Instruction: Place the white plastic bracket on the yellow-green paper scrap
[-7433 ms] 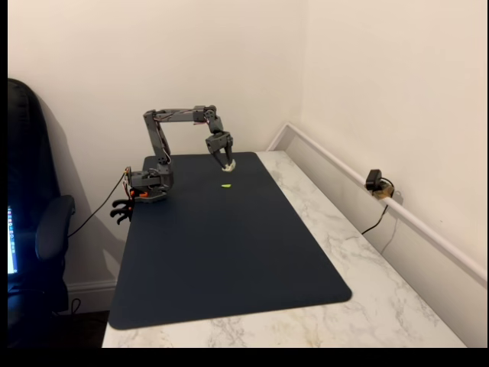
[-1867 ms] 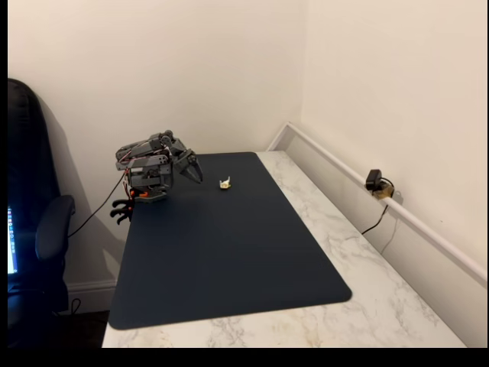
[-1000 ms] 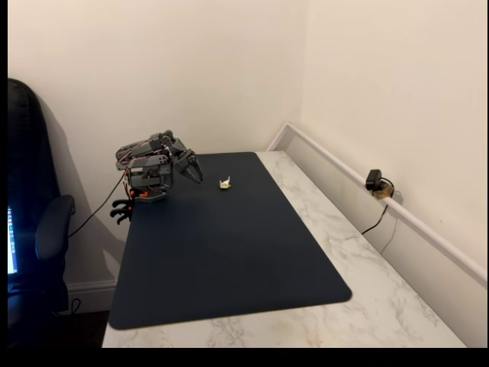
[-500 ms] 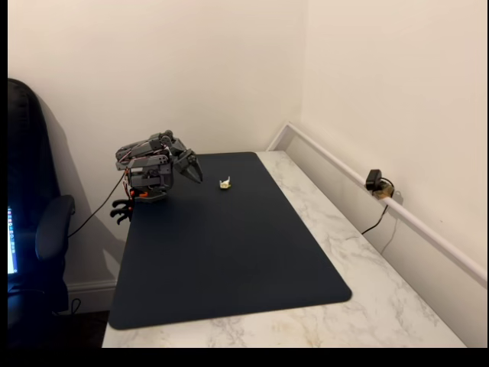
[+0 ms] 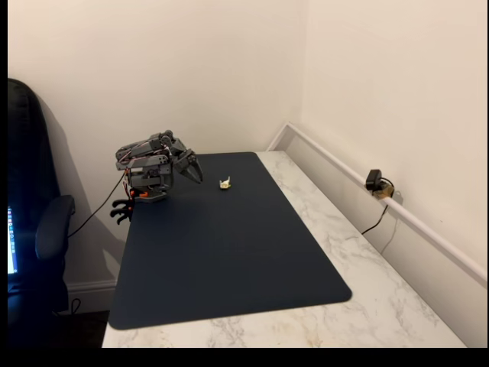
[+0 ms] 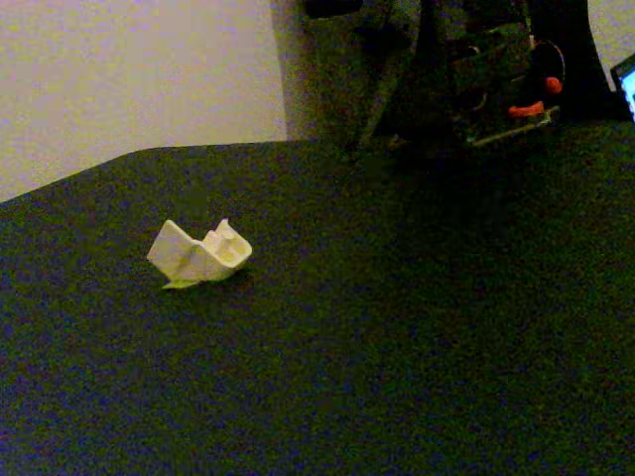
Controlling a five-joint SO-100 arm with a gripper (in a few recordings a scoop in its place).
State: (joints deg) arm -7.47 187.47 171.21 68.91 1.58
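1. Cream walls meet in a corner behind a marble table (image 5: 367, 306), and a dark blue mat (image 5: 229, 252) covers most of its top.
2. At the mat's far left corner the arm (image 5: 149, 164) sits folded low over its base, with a cable running down to the left.
3. Its gripper (image 5: 194, 171) points right and slightly down, above the mat and holding nothing; the fingers look close together, but at this size I cannot tell if they are fully closed.
4. To the right of the gripper, apart from it, the bracket (image 5: 225, 183) lies on the far part of the mat.
5. In the low, close fixed view the bracket (image 6: 198, 254) shows as a folded white piece resting on the mat (image 6: 397, 347), one flat flap raised toward the left.
6. A sliver of the paper scrap (image 6: 181, 284) peeks out from under the bracket's near left edge, so the bracket rests on it.
7. On the right wall ledge sits a small black camera (image 5: 374, 182) with its cable hanging down.
8. A black chair (image 5: 34, 229) stands at the left edge.
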